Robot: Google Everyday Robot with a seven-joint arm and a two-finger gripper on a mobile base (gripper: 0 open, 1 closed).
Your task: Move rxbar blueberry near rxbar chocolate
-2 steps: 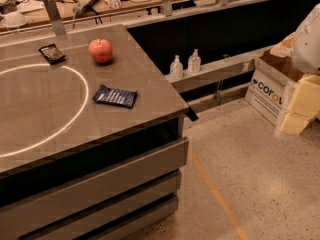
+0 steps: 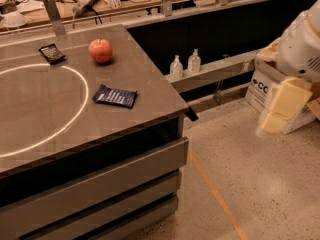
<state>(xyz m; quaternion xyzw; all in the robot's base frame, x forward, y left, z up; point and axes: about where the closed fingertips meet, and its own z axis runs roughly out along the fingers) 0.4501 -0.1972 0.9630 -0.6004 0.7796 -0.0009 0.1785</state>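
The rxbar blueberry [image 2: 115, 96], a flat navy-blue wrapper with white print, lies on the grey table [image 2: 150, 84] near its right front corner. The rxbar chocolate [image 2: 51, 53], a small black wrapper, lies at the far left of the table, well apart from the blue bar. A red apple [image 2: 100, 50] sits between them, towards the back. My gripper [image 2: 277, 111], pale yellow under a white arm, hangs in the air at the far right, off the table and far from both bars. It holds nothing that I can see.
A white circle line is marked on the tabletop [image 2: 75, 109]. Two clear bottles [image 2: 176, 67] stand on a ledge behind the table's right edge. A cardboard box [image 2: 260, 86] sits on the floor behind the gripper. A cluttered bench runs along the back.
The gripper has moved a little to the left, towards the table. The bars and the apple have not moved.
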